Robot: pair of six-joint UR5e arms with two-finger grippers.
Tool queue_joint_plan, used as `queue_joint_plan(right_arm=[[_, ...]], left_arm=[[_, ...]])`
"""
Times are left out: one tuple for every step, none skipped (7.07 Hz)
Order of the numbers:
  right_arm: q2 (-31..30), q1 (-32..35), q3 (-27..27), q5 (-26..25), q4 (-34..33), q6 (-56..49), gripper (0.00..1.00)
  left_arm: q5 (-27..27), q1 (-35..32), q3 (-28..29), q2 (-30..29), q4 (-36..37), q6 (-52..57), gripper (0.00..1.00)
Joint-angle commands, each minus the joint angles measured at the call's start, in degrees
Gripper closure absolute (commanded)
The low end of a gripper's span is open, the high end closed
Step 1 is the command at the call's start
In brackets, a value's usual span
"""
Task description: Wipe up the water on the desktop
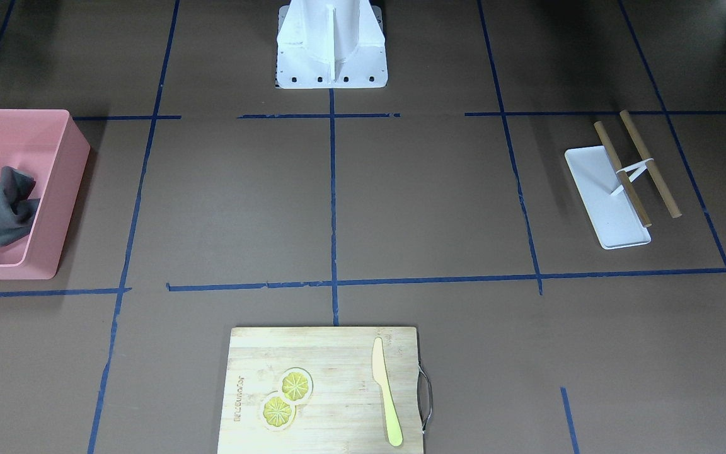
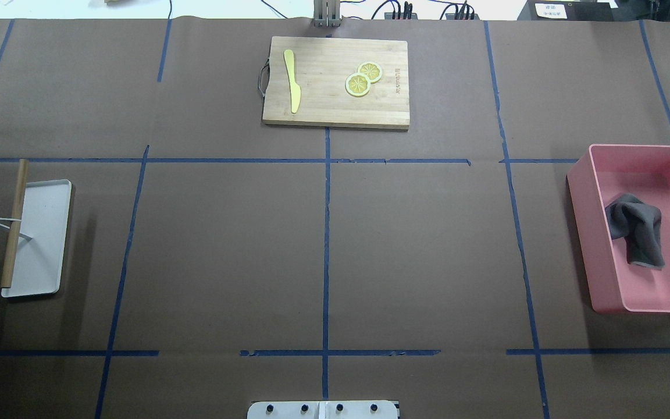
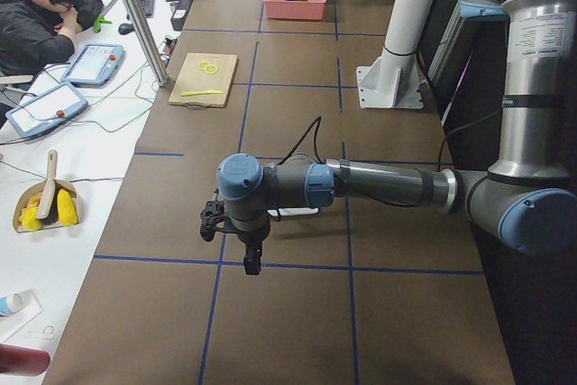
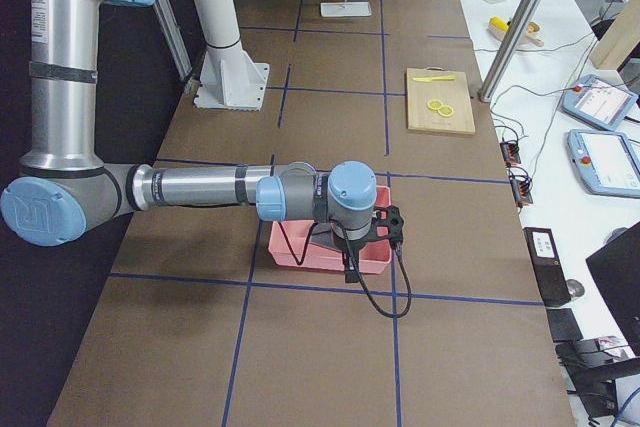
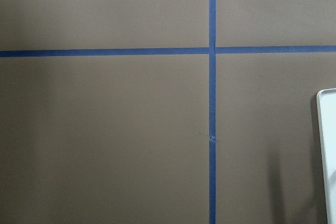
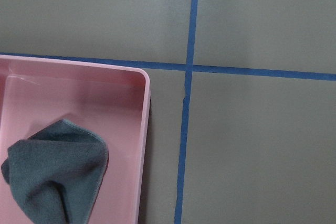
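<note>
Desktop (image 2: 224,250): matte dark-brown surface, gridded with blue tape lines (image 2: 326,244), spanning the whole overhead view and bearing every item below. Far left: white tray (image 2: 44,233), rectangular and lying flat; two wooden rods (image 2: 15,224), parallel and joined by a thin white piece, one along the tray's left edge and the other just beyond it. Left gripper (image 3: 251,259): seen only from the side camera, hanging from the near arm above the desktop by the tray, and whether the jaws are apart or together cannot be told. Centre, far edge: bamboo cutting board (image 2: 335,105) with a metal handle on its left end, carrying a yellow knife (image 2: 293,81) on the left and two overlapping lemon slices (image 2: 358,85) on the right. Centre, near edge: white base plate (image 2: 323,409). Far right: pink bin (image 2: 579,233), open-topped, containing a crumpled grey cloth (image 2: 637,230) that rests on its floor. Right gripper (image 4: 350,269): seen only from the side camera, poised over the pink bin; the stand of its jaws likewise cannot be told.
</note>
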Motion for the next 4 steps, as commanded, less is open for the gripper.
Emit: queue_joint_plan(right_arm=[[-0.6,1.6,-1.7,0.6,1.4,0.4,0.00],[-0.6,1.6,-2.3,1.2,1.4,0.4,0.00],[-0.6,1.6,-4.6,1.3,1.4,0.4,0.00],[-0.6,1.7,-6.5,2.2,1.5,0.5,0.00]], left_arm=[[0.0,0.0,0.2,0.0,0.0,0.0,0.00],[0.0,0.0,0.1,0.0,0.0,0.0,0.00],[0.0,0.0,0.2,0.0,0.1,0.0,0.00],[0.0,0.0,0.1,0.0,0.1,-0.1,0.00]])
